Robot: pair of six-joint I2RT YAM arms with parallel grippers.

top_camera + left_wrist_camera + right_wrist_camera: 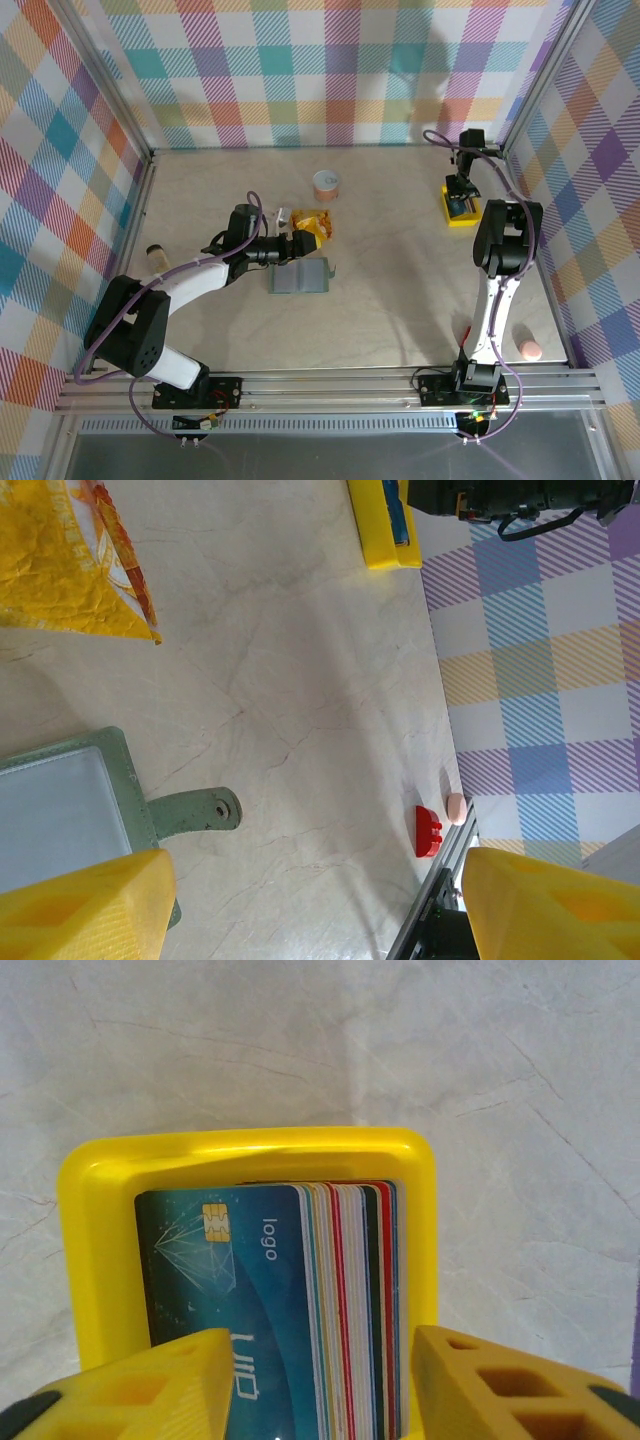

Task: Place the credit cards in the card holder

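At the far right of the table point(300, 680), a yellow tray point(250, 1150) holds the cards point(230, 1260): a tight pack leaning on edge, with a blue chip card in front and many coloured edges behind it. The right gripper point(322, 1350) hangs directly over the pack, its fingers well apart, one to each side of the cards, with nothing in hold. Near the table's middle, well apart from the tray, the wallet point(55, 815) lies opened flat, a clear window pocket facing up and its snap tab sticking out to one side. The left gripper point(318, 880) hovers just beside it, fingers spread wide and empty, with a crinkled snack packet point(60, 560) close by. The cards are probably light, stiff and slick. Packed this closely, they are likely to lift as a clump or slide against one another. The exposed upper edge is the natural place to take hold, pinching across the flat faces of only the front card or two. The wallet looks soft and light, so it may skid or fold when a card is pushed into a slot. Its outer edge, away from the pockets, is the likely place to steady it.
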